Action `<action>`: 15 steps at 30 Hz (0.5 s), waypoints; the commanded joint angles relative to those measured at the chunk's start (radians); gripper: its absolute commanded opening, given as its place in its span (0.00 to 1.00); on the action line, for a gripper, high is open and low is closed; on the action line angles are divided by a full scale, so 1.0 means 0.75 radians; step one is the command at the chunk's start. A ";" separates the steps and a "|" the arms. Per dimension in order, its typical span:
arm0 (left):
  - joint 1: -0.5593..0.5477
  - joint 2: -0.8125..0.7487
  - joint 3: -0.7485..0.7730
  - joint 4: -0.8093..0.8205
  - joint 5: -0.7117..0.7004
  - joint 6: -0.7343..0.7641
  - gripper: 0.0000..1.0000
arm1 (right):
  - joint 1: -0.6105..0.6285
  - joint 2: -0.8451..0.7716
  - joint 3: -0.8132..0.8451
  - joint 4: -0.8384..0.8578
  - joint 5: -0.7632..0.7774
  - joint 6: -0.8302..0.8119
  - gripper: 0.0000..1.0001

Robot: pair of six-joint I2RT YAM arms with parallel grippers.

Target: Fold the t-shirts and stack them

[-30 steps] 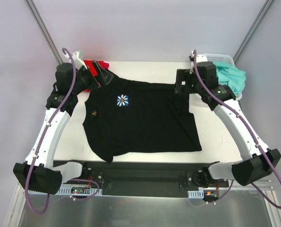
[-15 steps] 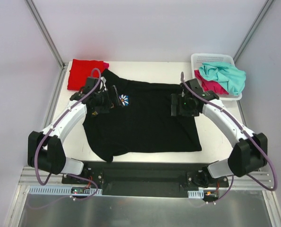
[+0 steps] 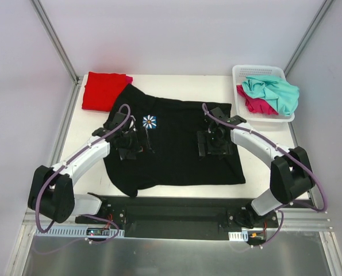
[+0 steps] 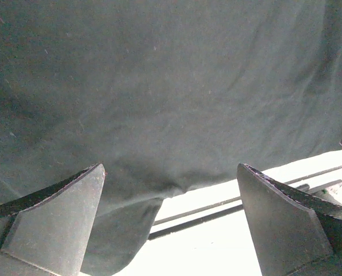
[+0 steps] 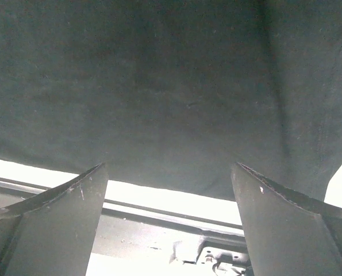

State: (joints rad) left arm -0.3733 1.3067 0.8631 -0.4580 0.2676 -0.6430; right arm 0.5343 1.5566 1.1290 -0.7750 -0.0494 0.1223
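Observation:
A large black t-shirt (image 3: 176, 149) with a small daisy print (image 3: 150, 121) lies spread flat on the table. My left gripper (image 3: 137, 144) hovers over its left part, open, with nothing between the fingers; the left wrist view shows the black cloth (image 4: 171, 92) and its near hem below. My right gripper (image 3: 208, 144) stands open over the shirt's right part, and the right wrist view shows the black cloth (image 5: 171, 86) down to its near edge. A folded red t-shirt (image 3: 103, 90) lies at the back left, a magenta one peeking from under it. Crumpled teal (image 3: 272, 92) and pink (image 3: 255, 103) t-shirts sit in the basket.
The white lattice basket (image 3: 257, 71) stands at the back right corner of the table (image 3: 182, 83). A black rail (image 3: 176, 210) with the arm bases runs along the near edge. Grey walls and metal posts (image 3: 53, 37) close in the sides.
Both arms have drawn back from the shirt's far corners toward the near side and now sit over the middle of the shirt. The red shirt and the basket are uncovered.

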 commanded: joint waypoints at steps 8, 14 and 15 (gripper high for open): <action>-0.153 -0.190 -0.124 -0.003 -0.250 -0.118 0.99 | 0.116 -0.106 -0.158 0.062 0.057 0.131 0.91; -0.151 0.135 0.252 -0.064 -0.510 0.061 0.99 | 0.106 0.170 0.251 -0.081 0.321 0.048 0.91; -0.151 0.182 0.295 -0.074 -0.539 0.076 0.99 | 0.104 0.243 0.300 -0.087 0.340 0.040 0.91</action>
State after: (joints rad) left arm -0.4892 1.2968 0.9081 -0.4992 0.0399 -0.6785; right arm 0.6186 1.6089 1.1519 -0.8074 0.0685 0.1753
